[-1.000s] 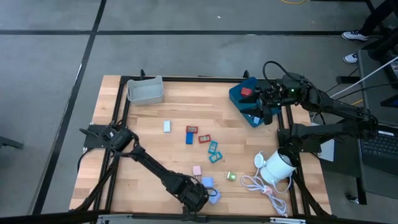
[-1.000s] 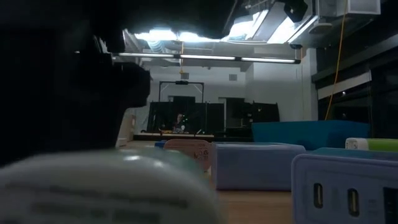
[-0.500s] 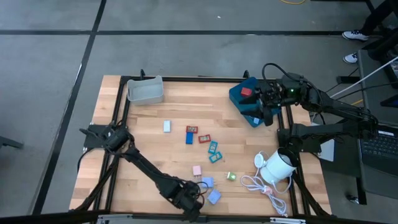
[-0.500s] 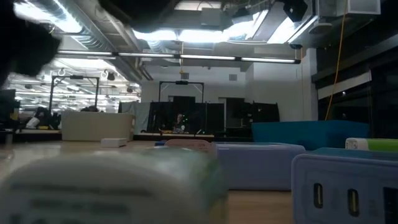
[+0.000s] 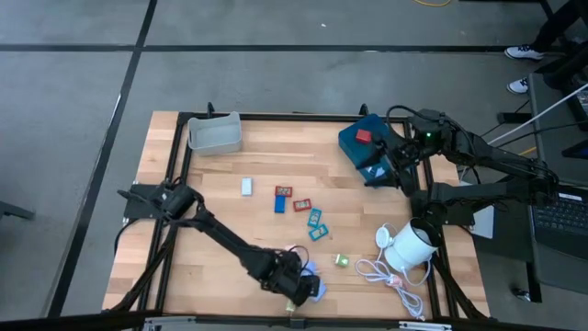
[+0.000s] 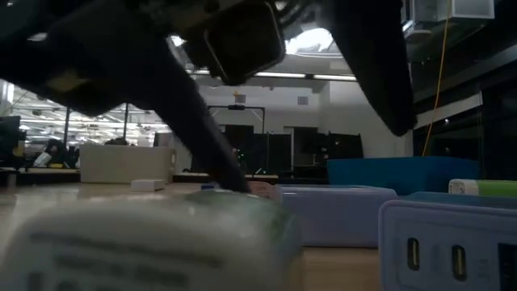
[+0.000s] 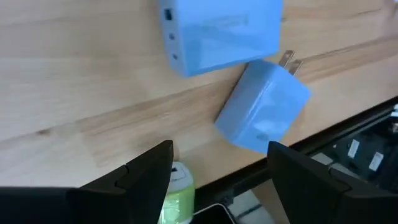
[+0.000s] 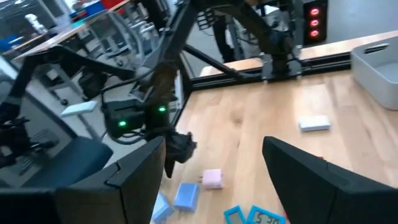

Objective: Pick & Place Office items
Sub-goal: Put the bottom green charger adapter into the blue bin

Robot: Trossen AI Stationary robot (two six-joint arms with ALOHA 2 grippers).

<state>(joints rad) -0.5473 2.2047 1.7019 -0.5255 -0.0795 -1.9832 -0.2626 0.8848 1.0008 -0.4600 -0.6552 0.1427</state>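
The office items lie scattered on the wooden table [image 5: 230, 239]: a pale piece [image 5: 246, 187], red ones [image 5: 284, 191], a dark blue one [image 5: 279, 204], teal ones [image 5: 314, 218] and a green one [image 5: 340, 261]. Two light blue blocks [image 7: 217, 31] [image 7: 264, 106] lie flat by the near edge. My left gripper [image 5: 299, 287] [image 7: 221, 149] stands open just beside them, slanting down, with nothing between its fingers. My right gripper [image 5: 401, 170] [image 8: 213, 142] hangs open over the blue tray [image 5: 354, 147], which holds a red piece [image 5: 364, 136].
A grey tray [image 5: 216, 134] stands at the far left. A white round object with a coiled cable [image 5: 409, 246] sits at the near right. A green and white tube [image 7: 177, 186] lies at the near edge, beside my left gripper's finger. A pink piece [image 8: 212, 178] lies near the light blue blocks.
My left gripper has drawn a little toward the table's left along the near edge and come back right beside the light blue blocks, rolling about its own axis. The blocks have stayed where they were. My right gripper has turned slightly over the blue tray.
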